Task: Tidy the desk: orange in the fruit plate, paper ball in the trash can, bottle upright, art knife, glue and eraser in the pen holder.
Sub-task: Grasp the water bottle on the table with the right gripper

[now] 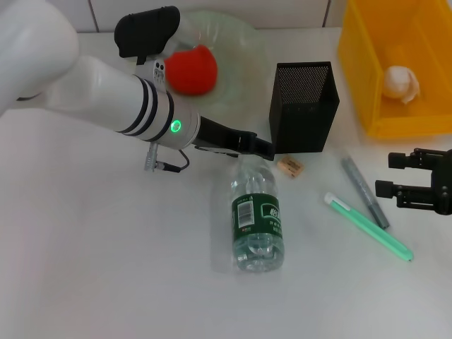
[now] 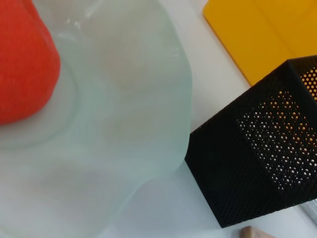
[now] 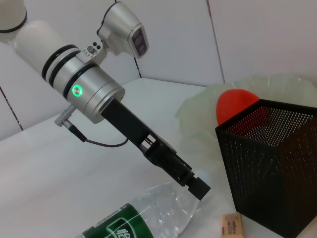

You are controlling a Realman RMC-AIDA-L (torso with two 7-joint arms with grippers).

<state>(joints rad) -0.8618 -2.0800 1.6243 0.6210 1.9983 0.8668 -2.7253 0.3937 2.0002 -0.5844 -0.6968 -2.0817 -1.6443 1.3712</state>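
The orange (image 1: 192, 69) rests in the pale green fruit plate (image 1: 236, 42) at the back. A clear bottle (image 1: 258, 220) with a green label lies on its side in the middle, neck towards the black mesh pen holder (image 1: 302, 106). My left gripper (image 1: 264, 149) hovers right at the bottle's neck, beside the pen holder. The tan eraser (image 1: 289, 166) lies in front of the holder. A grey art knife (image 1: 365, 191) and a green glue stick (image 1: 367, 227) lie to the right. My right gripper (image 1: 387, 175) stands open beside them, holding nothing. The paper ball (image 1: 400, 83) sits in the yellow trash can (image 1: 367, 106).
The left arm stretches across the plate's front edge. A short cable hangs from its wrist (image 1: 168, 166). The tiled wall runs close behind the plate and the bin. Bare white desk lies to the left of and in front of the bottle.
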